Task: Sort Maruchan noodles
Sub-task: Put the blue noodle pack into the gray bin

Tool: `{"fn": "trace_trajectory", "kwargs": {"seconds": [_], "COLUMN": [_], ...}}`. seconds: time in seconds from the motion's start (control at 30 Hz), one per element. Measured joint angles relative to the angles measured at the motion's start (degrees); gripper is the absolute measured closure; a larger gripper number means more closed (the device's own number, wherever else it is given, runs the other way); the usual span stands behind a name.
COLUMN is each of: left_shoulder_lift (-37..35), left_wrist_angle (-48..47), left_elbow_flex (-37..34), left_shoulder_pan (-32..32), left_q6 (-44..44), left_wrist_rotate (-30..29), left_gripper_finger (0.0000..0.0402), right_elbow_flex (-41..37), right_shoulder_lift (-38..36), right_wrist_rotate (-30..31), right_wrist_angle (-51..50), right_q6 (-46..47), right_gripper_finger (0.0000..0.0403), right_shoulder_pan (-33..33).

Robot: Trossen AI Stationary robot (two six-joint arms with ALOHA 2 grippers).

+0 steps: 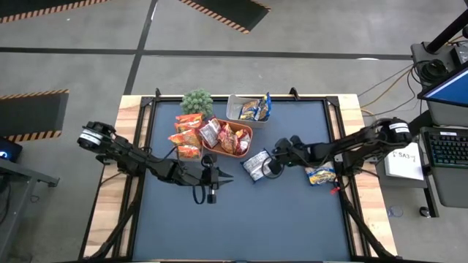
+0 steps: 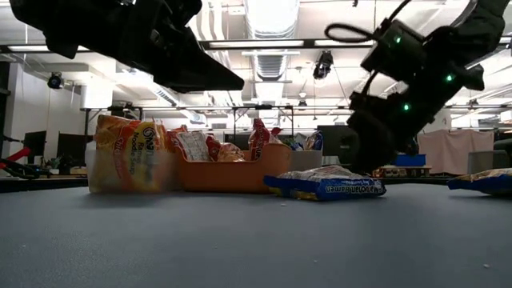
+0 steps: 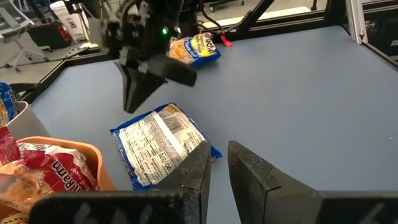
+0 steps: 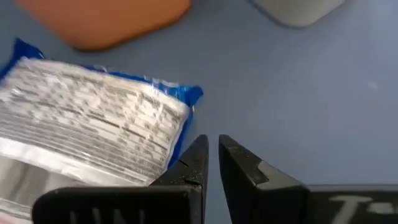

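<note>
The right gripper (image 1: 269, 164) hovers beside a blue packet (image 1: 255, 165) lying label-down on the table (image 1: 278, 219), jaws nearly closed and empty. The left gripper (image 1: 225, 177) waits nearby, jaws also nearly closed and empty.

glossy plastic noodle packets (image 3: 160, 144), matt tabletop (image 1: 292, 219)

place: robotics lab or workshop | signs: hazard-striped floor marks (image 1: 219, 13), keyboard (image 1: 447, 148) beside counter (image 1: 241, 219), exposed ceiling ducts (image 2: 268, 40), distant workbenches

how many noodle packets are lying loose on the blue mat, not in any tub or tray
2: a face-down blue packet just outside the orange tray, by the right tool, and a blue-and-yellow packet nearer the mat's right edge.
</note>
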Motion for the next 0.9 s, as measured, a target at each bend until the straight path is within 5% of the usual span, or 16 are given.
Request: {"fn": "trace_trajectory", "kwargs": {"seconds": [0.43,0.9], "left_shoulder_lift": [0.0,7.2], "left_wrist_angle": [0.8,5.1], "left_elbow_flex": [0.0,-0.2], "left_shoulder_pan": [0.0,0.0], "left_q6": [0.0,-3.0], "left_wrist_rotate": [0.0,-0.1], "left_gripper_finger": [0.0362,0.0362], "right_elbow_flex": [2.8,7.0], "right_shoulder_lift": [12.9,5.0], "right_wrist_rotate": [-13.7,-17.4], "right_wrist_angle": [16.1,0.7], "right_q6": [-4.5,3.2], "right_gripper_finger": [0.0376,0.0376], "right_shoulder_pan": [2.3,4.1]}}
